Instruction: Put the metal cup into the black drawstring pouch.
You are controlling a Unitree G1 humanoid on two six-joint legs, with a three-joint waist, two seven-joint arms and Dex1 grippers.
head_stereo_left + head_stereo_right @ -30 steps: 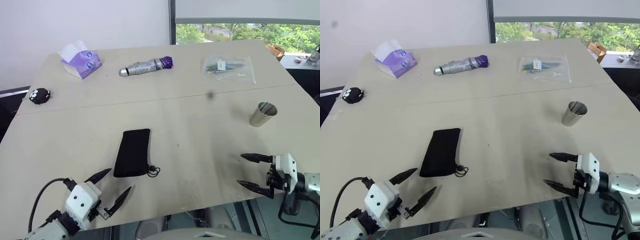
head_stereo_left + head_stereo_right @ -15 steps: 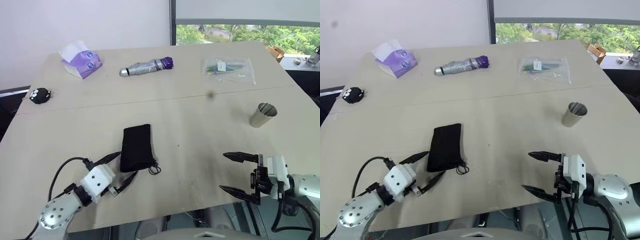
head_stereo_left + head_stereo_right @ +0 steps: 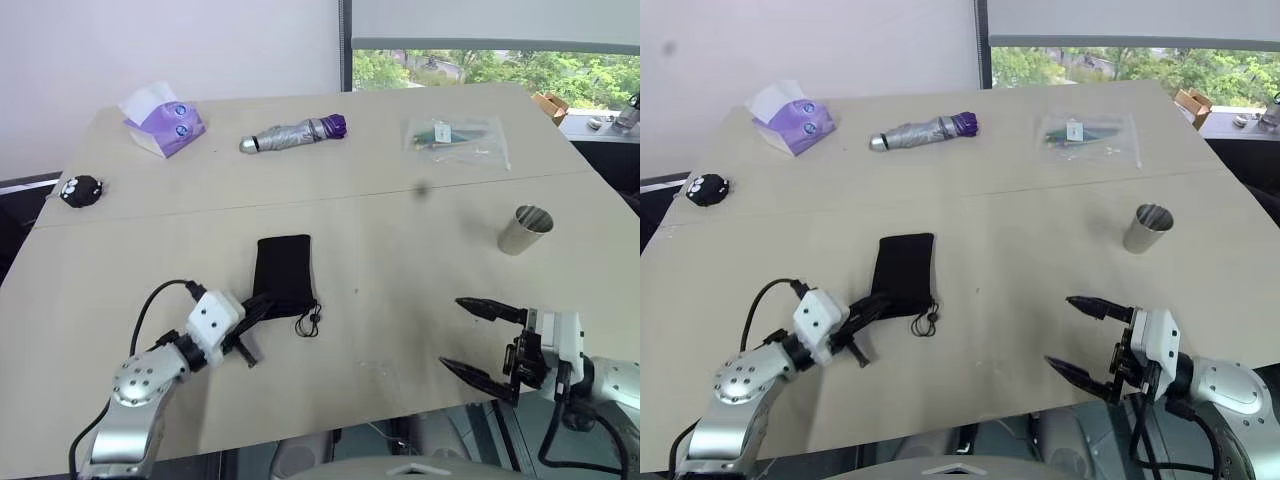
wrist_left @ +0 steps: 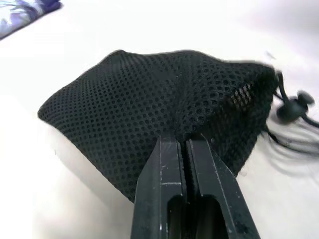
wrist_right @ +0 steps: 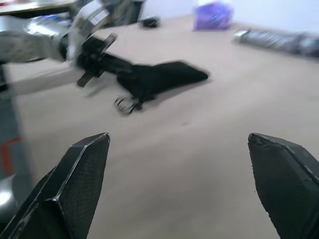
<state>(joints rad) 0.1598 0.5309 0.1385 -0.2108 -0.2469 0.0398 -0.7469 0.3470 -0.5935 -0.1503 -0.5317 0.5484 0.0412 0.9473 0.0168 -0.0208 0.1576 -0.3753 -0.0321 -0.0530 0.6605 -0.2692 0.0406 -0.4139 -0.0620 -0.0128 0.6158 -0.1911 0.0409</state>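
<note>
Head stereo pair: looking forward and down over the table (image 3: 400, 300). Left wrist camera: sitting close against the black drawstring pouch (image 4: 164, 99). Right wrist camera: facing across toward it.

Black mesh pouch (image 3: 283, 274), shiny silver cup (image 3: 524, 230), silver-grey umbrella (image 3: 292, 133) tipped purple, beige table (image 3: 400, 260).
</note>
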